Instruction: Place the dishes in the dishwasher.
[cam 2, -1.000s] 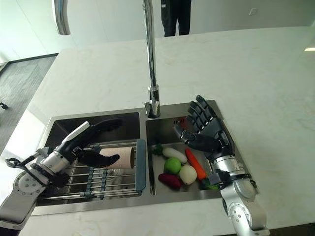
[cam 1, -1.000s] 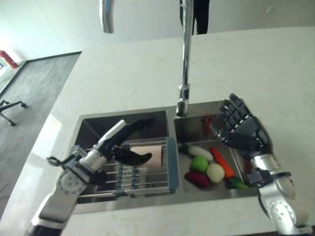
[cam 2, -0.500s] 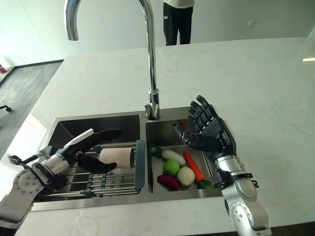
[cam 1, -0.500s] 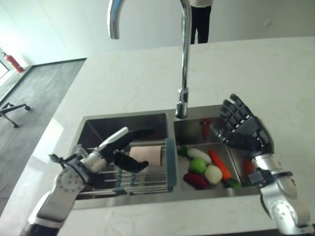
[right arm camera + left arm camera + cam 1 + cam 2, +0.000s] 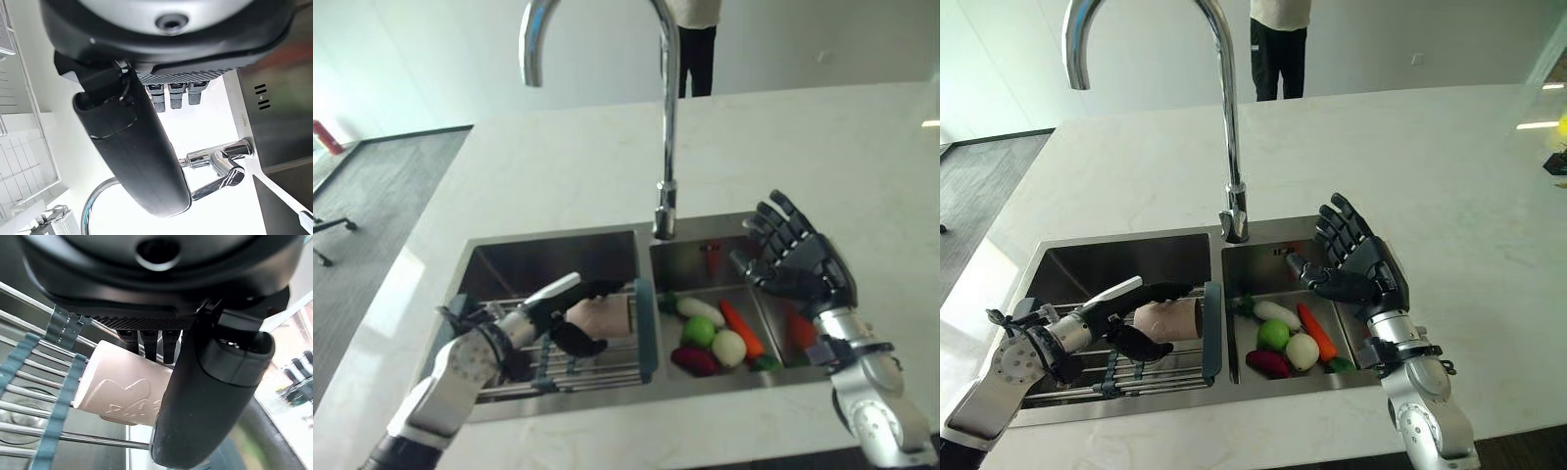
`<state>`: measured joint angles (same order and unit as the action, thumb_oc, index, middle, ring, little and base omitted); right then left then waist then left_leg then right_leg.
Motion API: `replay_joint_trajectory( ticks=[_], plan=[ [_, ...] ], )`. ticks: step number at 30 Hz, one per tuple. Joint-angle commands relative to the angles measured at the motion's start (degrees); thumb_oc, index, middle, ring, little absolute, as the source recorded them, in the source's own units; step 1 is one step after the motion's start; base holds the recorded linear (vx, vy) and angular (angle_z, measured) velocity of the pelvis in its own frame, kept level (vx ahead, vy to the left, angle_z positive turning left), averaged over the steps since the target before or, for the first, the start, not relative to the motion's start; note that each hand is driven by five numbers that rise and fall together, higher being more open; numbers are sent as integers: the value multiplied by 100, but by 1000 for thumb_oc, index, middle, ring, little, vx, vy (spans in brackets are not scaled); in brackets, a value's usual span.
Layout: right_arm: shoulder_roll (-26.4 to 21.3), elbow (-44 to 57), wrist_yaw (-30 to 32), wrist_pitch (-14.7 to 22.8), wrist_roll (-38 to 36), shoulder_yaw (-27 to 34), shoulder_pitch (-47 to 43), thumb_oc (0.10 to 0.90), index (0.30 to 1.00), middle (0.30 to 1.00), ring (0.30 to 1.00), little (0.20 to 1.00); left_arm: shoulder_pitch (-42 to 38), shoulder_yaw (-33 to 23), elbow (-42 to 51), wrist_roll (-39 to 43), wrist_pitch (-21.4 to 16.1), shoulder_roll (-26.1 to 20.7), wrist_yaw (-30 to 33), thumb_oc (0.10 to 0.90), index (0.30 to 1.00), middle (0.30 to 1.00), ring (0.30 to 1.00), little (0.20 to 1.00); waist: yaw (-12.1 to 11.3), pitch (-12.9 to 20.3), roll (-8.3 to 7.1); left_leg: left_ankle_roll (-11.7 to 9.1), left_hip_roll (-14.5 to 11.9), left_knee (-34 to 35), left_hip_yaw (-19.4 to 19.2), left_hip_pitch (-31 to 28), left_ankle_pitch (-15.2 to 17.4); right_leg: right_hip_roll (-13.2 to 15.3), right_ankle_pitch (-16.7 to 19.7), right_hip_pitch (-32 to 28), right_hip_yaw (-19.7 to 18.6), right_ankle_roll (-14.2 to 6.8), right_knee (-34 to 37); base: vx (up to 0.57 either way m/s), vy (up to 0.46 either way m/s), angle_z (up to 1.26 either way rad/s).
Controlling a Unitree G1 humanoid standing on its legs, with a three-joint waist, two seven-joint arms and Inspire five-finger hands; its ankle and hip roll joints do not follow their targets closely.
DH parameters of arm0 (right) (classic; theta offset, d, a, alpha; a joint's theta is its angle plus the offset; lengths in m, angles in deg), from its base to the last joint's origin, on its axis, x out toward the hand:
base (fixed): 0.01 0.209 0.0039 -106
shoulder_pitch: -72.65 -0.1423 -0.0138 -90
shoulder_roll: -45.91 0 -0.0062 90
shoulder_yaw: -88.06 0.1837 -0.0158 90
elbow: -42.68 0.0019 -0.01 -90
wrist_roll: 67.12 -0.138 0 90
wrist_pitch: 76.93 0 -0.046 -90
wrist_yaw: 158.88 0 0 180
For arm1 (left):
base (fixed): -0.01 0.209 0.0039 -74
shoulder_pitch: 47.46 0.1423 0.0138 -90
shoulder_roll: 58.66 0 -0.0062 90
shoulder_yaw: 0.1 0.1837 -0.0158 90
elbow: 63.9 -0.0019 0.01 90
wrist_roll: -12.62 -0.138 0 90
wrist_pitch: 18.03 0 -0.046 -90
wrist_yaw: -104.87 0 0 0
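Note:
A pale pink cup point(image 5: 1170, 319) lies on its side on a wire rack point(image 5: 1077, 388) across the left sink basin. My left hand point(image 5: 1072, 333) reaches in from the lower left. Its straight fingers lie over the top of the cup and its thumb sits under the cup's near side. In the left wrist view the cup point(image 5: 122, 391) sits between the thumb point(image 5: 205, 401) and the fingers. My right hand point(image 5: 1366, 274) hovers open above the right basin with fingers spread, holding nothing.
Toy vegetables lie in the right basin: a green apple point(image 5: 1273, 334), a carrot point(image 5: 1314, 331), a white ball point(image 5: 1301, 350) and a purple piece point(image 5: 1266, 362). A tall curved faucet point(image 5: 1227, 147) stands behind the divider. A person point(image 5: 1278, 49) stands beyond the white counter.
The camera has shifted a little. My left hand has slid forward so that its fingers and thumb now bracket the cup. The right hand has stayed in place.

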<state>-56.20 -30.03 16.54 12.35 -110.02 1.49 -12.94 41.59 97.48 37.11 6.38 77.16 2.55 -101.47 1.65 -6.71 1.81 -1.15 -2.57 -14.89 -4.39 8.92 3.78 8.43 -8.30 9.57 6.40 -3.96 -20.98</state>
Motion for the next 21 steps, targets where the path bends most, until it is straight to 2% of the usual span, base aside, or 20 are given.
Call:
replay_joint_trajectory(
  ticks=[1,6,11,13,14,15,17,21],
  plan=[
    [-96,289,-84,582,70,231,-689,800,900,900,900,900,-683,-96,58,-365,-169,-19,605,800,900,900,900,900,18,168,2,-350,-492,-230,111,-249,579,45,-33,-394,17,-512,379,0,0,0],
    [-11,294,-155,547,178,245,-662,800,900,900,900,900,-709,-55,-56,-599,-99,126,647,800,900,900,900,900,40,172,-15,-351,-513,-230,79,-273,591,30,-35,-404,-1,-502,379,15,-5,-3],
    [42,253,-230,560,243,210,-652,800,900,900,900,900,-785,284,-437,-1396,348,223,462,800,900,900,900,900,108,171,-23,-341,-529,-230,42,-291,605,-2,-31,-396,-72,-501,379,4,-2,-1],
    [36,244,-239,563,238,211,-650,800,900,900,900,900,-788,325,-473,-1475,388,205,459,800,900,900,900,900,113,172,-23,-341,-531,-230,36,-295,607,-5,-32,-398,-78,-502,379,7,-3,-2],
    [24,248,-235,533,225,210,-663,800,900,900,900,900,-784,411,-630,-1564,563,196,365,800,900,900,900,900,129,172,-26,-343,-538,-230,20,-304,609,-12,-32,-397,-92,-506,379,0,0,0],
    [25,236,-238,527,227,203,-665,800,900,900,900,900,-776,464,-731,-1652,635,208,313,544,516,516,516,516,135,171,-26,-340,-544,-230,12,-311,610,-17,-30,-394,-100,-504,379,34,-13,-1],
    [46,222,-228,513,250,195,-674,800,900,900,900,900,-735,481,-814,-1710,694,246,253,400,300,300,300,300,127,165,-27,-338,-552,-230,3,-325,607,-23,-25,-401,-101,-499,379,0,0,0],
    [100,206,-249,521,312,182,-656,800,900,900,900,900,-660,484,-874,-1841,949,270,-61,400,300,300,300,300,119,149,-26,-340,-571,-230,-12,-341,606,-24,-30,-413,-88,-500,379,20,-11,-9]
  ],
)
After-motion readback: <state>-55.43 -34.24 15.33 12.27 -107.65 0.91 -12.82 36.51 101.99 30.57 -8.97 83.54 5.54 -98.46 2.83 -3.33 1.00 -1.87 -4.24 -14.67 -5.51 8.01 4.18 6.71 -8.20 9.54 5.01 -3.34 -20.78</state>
